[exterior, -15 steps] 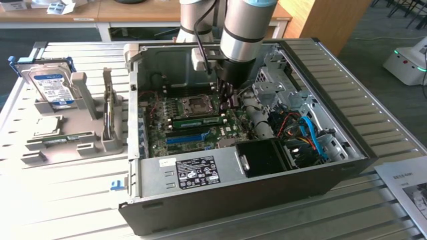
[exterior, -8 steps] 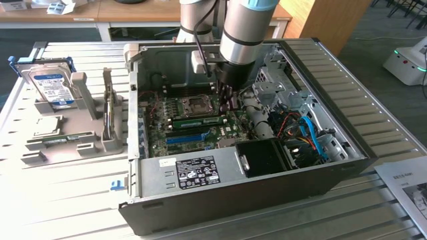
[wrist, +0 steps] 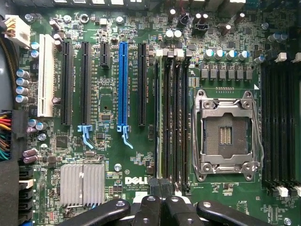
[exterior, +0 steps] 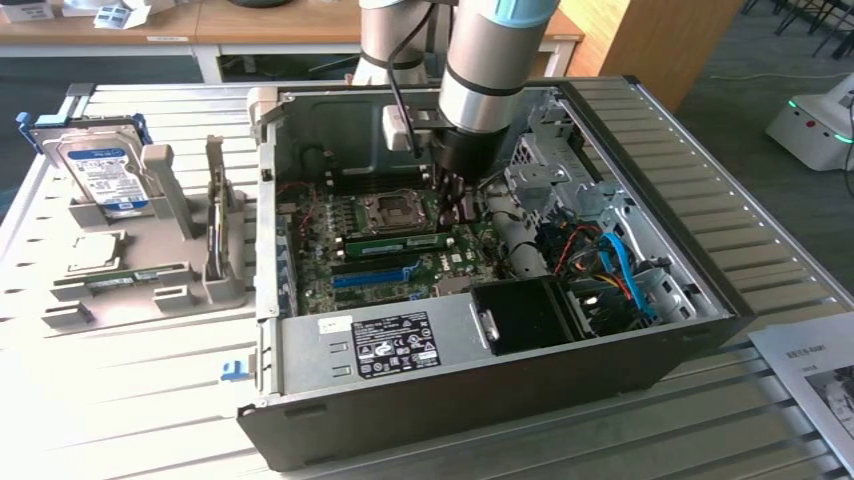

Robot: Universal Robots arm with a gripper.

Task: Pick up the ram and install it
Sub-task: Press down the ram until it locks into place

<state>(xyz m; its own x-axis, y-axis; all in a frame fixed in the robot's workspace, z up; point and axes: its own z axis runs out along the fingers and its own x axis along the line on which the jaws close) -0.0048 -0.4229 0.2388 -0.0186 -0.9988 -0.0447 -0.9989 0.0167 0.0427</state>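
Exterior view: we see the ram (exterior: 394, 243) seated on the motherboard (exterior: 334, 225), gripper (exterior: 458, 190) closed above it, empty.
Nearby: CPU socket (exterior: 396, 208), blue slot (exterior: 374, 277).
Table's edge: hard drive (exterior: 104, 170).

Bright light washes out the slatted table (exterior: 120, 390) well away from the gripper (wrist: 160, 207), while the computer case (exterior: 467, 400) interior around it lies in dimmer shadow, and the motherboard (wrist: 113, 165) beneath it looks evenly lit but slightly soft.
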